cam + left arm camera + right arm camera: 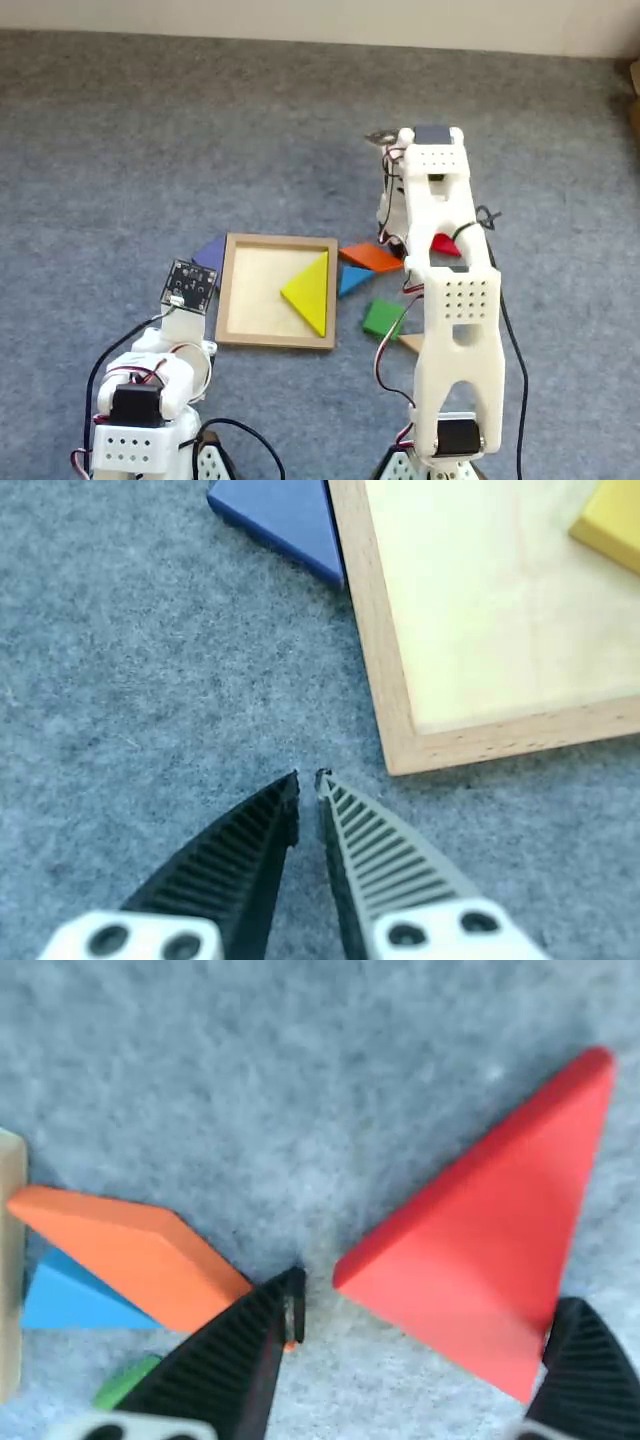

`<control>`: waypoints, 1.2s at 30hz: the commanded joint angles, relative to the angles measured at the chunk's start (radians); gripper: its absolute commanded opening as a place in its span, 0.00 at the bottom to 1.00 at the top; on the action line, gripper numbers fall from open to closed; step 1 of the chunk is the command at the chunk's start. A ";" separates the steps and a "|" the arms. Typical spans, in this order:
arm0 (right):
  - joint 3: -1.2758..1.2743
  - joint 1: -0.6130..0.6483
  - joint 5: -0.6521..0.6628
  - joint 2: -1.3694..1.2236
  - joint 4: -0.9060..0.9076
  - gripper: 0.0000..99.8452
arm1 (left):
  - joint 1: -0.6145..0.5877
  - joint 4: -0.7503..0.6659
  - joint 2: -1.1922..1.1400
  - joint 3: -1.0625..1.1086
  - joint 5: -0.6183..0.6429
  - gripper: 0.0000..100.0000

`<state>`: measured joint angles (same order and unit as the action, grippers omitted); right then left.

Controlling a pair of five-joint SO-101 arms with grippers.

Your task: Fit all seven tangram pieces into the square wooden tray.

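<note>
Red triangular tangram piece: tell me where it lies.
In the right wrist view the red triangular piece lies on carpet between the right gripper's open fingers, beside the orange parallelogram.

Seven tangram pieces (310, 290); one tray (222, 290)

My left arm (150, 390) sits folded close to its base at the near left, with its wrist tipped forward and down. My left tool (308, 780) points at the surface below. Its two ribbed fingers (240, 860) are drawn together so the tips almost meet, and they grip nothing. My right arm (455, 300) stretches well out ahead of its base, far beyond the left one. My right tool (432, 1295) faces downward with its fingers (230, 1360) spread wide apart.
</note>
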<state>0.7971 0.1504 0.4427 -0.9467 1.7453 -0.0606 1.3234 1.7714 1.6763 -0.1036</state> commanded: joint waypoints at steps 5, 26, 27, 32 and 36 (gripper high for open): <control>0.035 0.015 -0.041 0.021 -0.056 0.36 | -0.010 0.003 0.042 0.021 0.000 0.05; 0.062 0.012 -0.104 0.028 -0.142 0.36 | -0.010 0.003 0.042 0.021 0.000 0.05; 0.062 0.012 -0.104 0.028 -0.142 0.36 | -0.010 0.003 0.042 0.021 0.000 0.05; 0.120 0.010 -0.106 0.021 -0.134 0.36 | -0.010 0.003 0.042 0.021 0.000 0.05; 0.140 0.010 -0.106 0.028 -0.093 0.36 | -0.010 0.003 0.042 0.021 0.000 0.05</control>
<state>0.8646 0.1519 0.3475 -0.9498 1.6533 -0.0606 1.3234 1.7714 1.6763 -0.1036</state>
